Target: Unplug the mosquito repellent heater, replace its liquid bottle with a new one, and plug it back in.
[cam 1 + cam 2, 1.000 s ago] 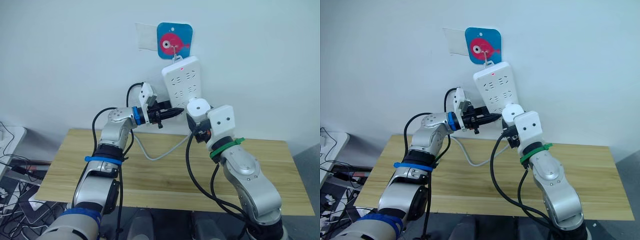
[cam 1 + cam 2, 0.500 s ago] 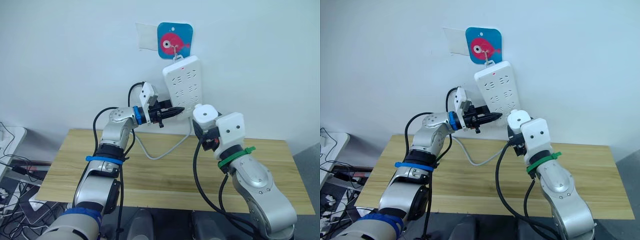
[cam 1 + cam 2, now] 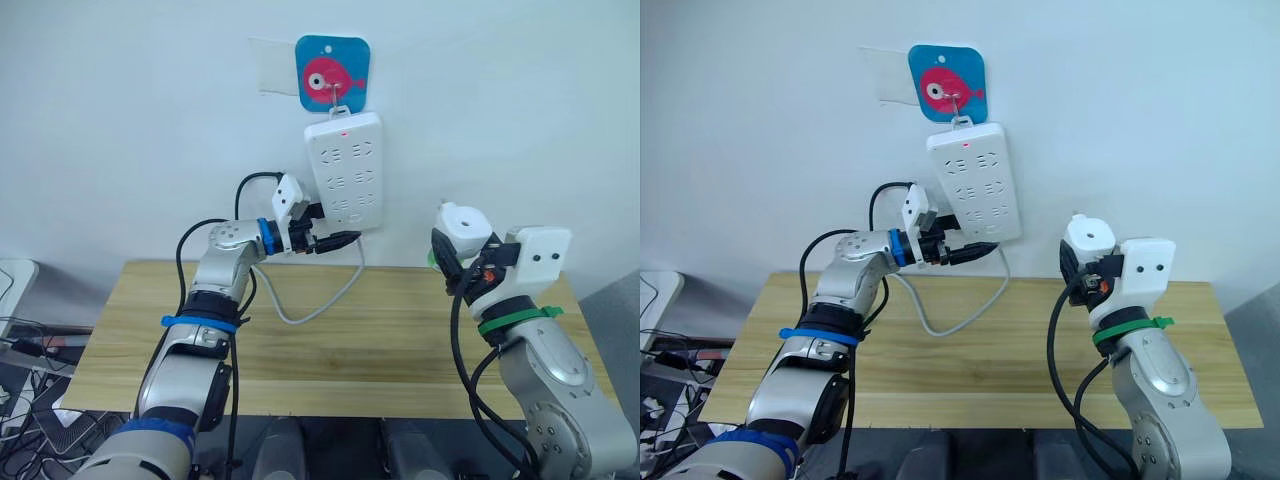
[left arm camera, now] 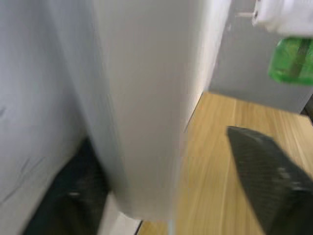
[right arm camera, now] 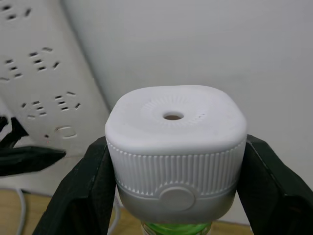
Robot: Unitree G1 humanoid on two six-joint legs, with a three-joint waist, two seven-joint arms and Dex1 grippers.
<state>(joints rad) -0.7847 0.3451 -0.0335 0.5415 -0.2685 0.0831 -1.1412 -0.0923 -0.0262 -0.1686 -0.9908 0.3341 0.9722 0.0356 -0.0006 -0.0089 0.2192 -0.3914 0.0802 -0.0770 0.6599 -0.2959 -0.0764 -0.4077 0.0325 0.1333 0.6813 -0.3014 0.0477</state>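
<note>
Unplugging step judged complete: small white rounded-cube plastic mosquito repellent heater (image 5: 175, 152) clamped in right gripper (image 5: 176, 188), clear of long white power strip (image 3: 344, 170); left gripper (image 3: 340, 241) grip indeterminate; bottle swap next.

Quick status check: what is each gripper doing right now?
Left gripper: open, fingers on either side of the power strip's lower edge.
Right gripper: shut on the mosquito repellent heater, held away from the strip.

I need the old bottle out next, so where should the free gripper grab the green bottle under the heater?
Grip the green bottle by its round sides, coming from below, since it hangs under the heater. The right gripper already clamps the heater's ribbed sides, so those are taken. The left gripper sits by the power strip.
</note>
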